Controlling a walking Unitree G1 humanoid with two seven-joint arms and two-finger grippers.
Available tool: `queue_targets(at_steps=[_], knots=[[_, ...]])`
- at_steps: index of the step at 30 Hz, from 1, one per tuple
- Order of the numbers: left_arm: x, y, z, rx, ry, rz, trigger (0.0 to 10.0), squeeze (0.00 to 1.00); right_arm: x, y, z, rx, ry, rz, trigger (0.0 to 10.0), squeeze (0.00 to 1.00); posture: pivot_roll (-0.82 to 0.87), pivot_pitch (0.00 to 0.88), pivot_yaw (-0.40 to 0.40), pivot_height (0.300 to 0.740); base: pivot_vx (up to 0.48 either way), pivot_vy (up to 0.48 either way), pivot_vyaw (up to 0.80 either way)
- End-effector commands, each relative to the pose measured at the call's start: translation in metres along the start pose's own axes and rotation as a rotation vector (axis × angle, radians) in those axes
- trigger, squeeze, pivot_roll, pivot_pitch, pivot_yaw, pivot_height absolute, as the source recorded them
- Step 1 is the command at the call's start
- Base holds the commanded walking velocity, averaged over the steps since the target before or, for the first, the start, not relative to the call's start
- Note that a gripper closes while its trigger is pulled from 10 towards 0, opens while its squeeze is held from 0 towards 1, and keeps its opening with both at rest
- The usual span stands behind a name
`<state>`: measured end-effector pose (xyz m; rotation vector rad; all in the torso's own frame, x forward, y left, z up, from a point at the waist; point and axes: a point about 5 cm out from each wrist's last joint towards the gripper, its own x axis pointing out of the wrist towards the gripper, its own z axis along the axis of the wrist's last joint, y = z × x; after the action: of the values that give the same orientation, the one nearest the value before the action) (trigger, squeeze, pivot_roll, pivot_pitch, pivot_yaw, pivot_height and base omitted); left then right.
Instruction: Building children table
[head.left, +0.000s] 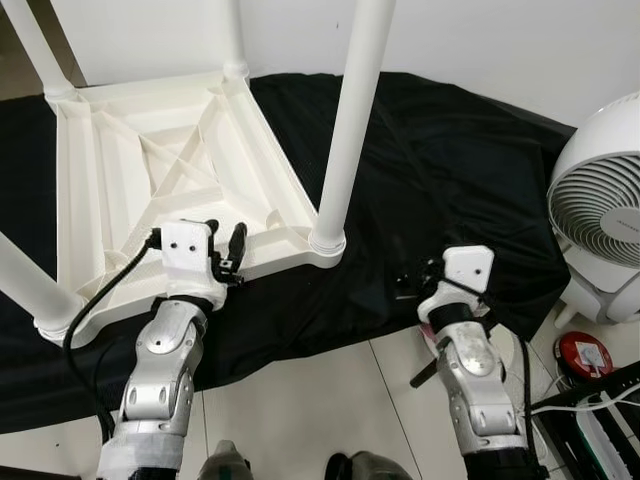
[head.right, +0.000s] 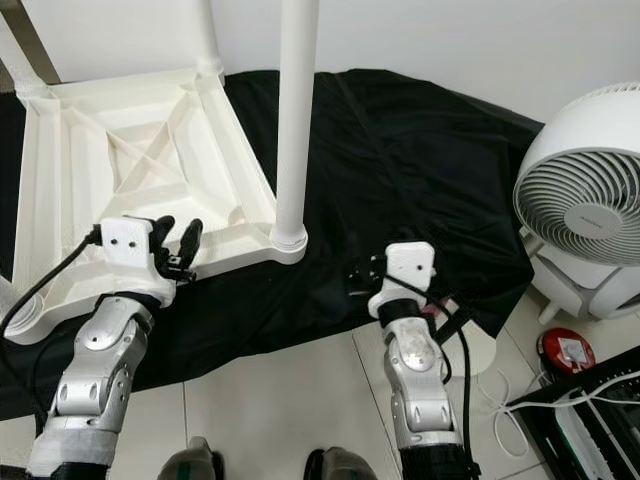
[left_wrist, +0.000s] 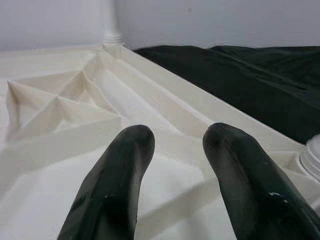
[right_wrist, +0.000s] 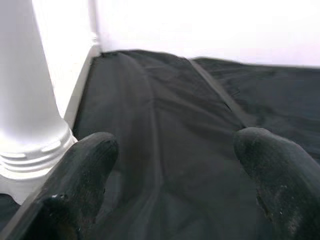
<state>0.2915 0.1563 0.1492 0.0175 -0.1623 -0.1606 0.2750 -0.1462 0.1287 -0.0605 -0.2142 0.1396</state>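
Left gripper (head.left: 225, 250) is hovering with its fingers slightly parted and holding nothing, over the near edge of the upturned white table (head.left: 150, 190) at the left of the left eye frame. That table is lying underside up on a black cloth (head.left: 440, 180), its legs (head.left: 352, 120) pointing upward. Right gripper (head.left: 412, 280) is sitting low over the cloth at lower right, well open and empty. A white fan (head.left: 600, 210) is standing at the right edge.

Left wrist view: both fingers (left_wrist: 112, 190) are reaching over the table's ribbed underside (left_wrist: 70, 100).

Right wrist view: spread fingers (right_wrist: 85, 170) are framing the cloth (right_wrist: 190, 130), one leg base (right_wrist: 30, 135) beside them.
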Motion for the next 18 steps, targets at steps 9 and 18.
queue_targets(at_steps=[9, 18], knots=[[0.000, 0.007, 0.000, -0.012, -0.021, 0.059, 10.0, 0.00, 0.000, -0.011, 0.001, -0.006, -0.016, -0.025, 10.0, 0.00, 0.07, 0.020, -0.039, 0.740, 0.000, 0.000, 0.00], [-0.005, -0.004, -0.003, -0.022, -0.024, 0.028, 10.0, 0.00, -0.003, -0.005, -0.005, 0.028, -0.001, -0.062, 10.0, 0.00, 0.07, 0.019, -0.049, 0.740, 0.000, 0.000, 0.00]])
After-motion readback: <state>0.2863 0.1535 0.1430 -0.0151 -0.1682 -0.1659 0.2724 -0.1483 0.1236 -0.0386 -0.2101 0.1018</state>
